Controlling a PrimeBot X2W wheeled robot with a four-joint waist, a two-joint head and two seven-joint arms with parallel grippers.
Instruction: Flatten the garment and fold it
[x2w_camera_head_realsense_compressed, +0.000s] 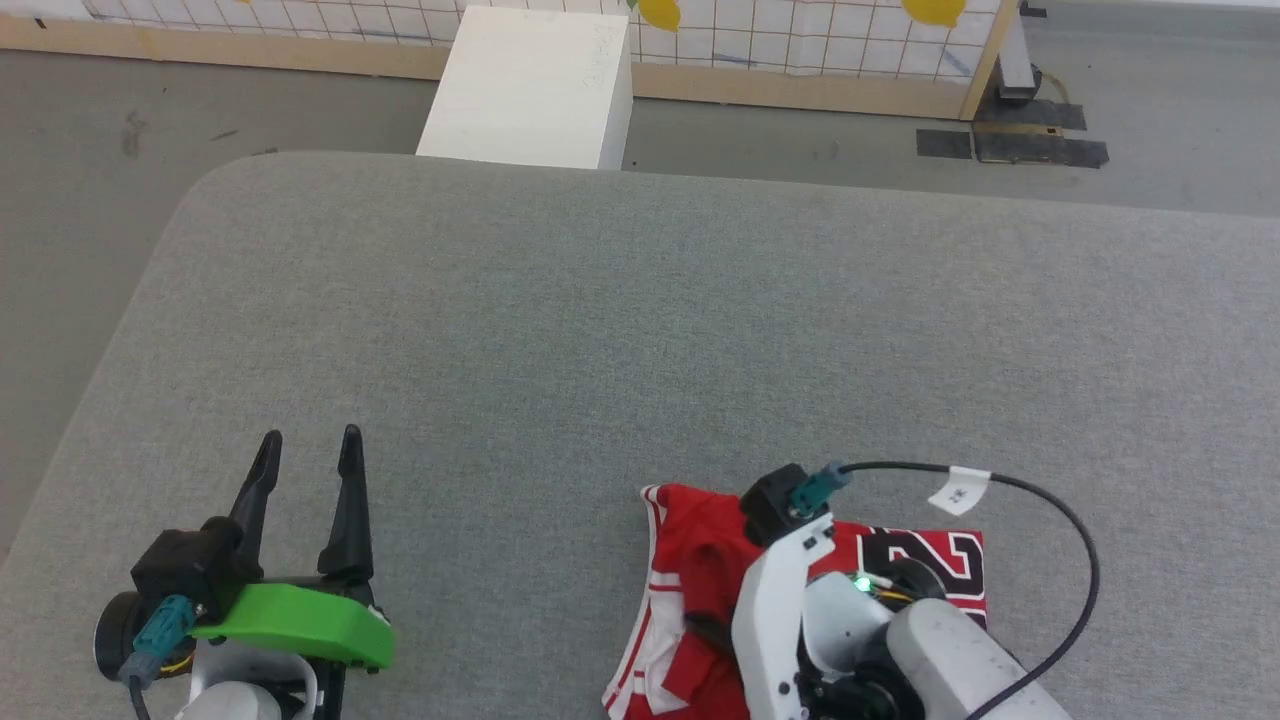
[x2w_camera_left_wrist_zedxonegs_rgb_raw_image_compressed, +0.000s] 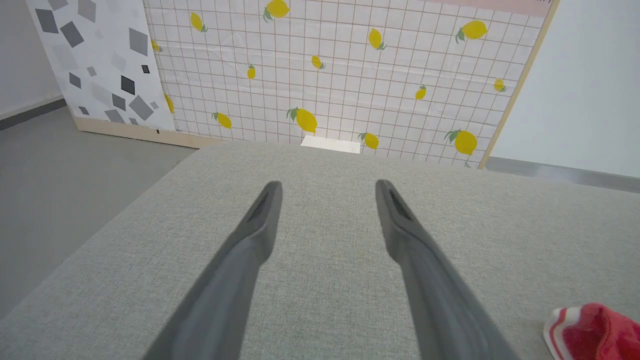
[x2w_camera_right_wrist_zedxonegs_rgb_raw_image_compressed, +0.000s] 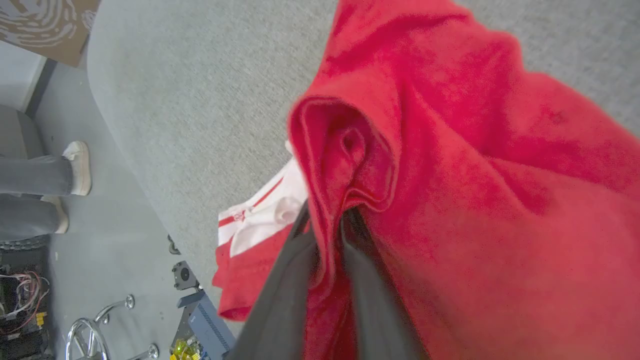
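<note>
Where the garment (x2w_camera_head_realsense_compressed: 690, 560) lies: partly folded in a rough red-and-white rectangle on the grey cloth-covered counter (x2w_camera_head_realsense_compressed: 600, 330), directly under and around the right tool (x2w_camera_right_wrist_zedxonegs_rgb_raw_image_compressed: 331, 220).
Right tool: jaws narrow, nipping a raised fold of red cloth between its two dark fingers (x2w_camera_right_wrist_zedxonegs_rgb_raw_image_compressed: 280, 300).
Beside that grip: a white sleeve (x2w_camera_right_wrist_zedxonegs_rgb_raw_image_compressed: 265, 215) with red striping lies crumpled just by the fingers, and a black number (x2w_camera_head_realsense_compressed: 920, 560) edged in white shows on the tool's right side.
Left tool (x2w_camera_head_realsense_compressed: 308, 440): jaws wide with nothing between them, over bare counter.
Garment from the left tool: off to its right and well apart, with a striped edge as the nearest part.
Step in hand: folding, and already under way by my reading. The cloth lies fairly flat with straight edges, and folding has been started.
Next move: from where I stand, the pinched fold wants laying down over the garment and smoothing.
Help needed: the left tool would have to cross to its right and take that striped edge, so the two can work the fold together.
Care: the grip looks thin, so a quick tug might slip it.
Nearby: a person's shoe (x2w_camera_right_wrist_zedxonegs_rgb_raw_image_compressed: 79, 167) on the floor past the counter's rim.
</note>
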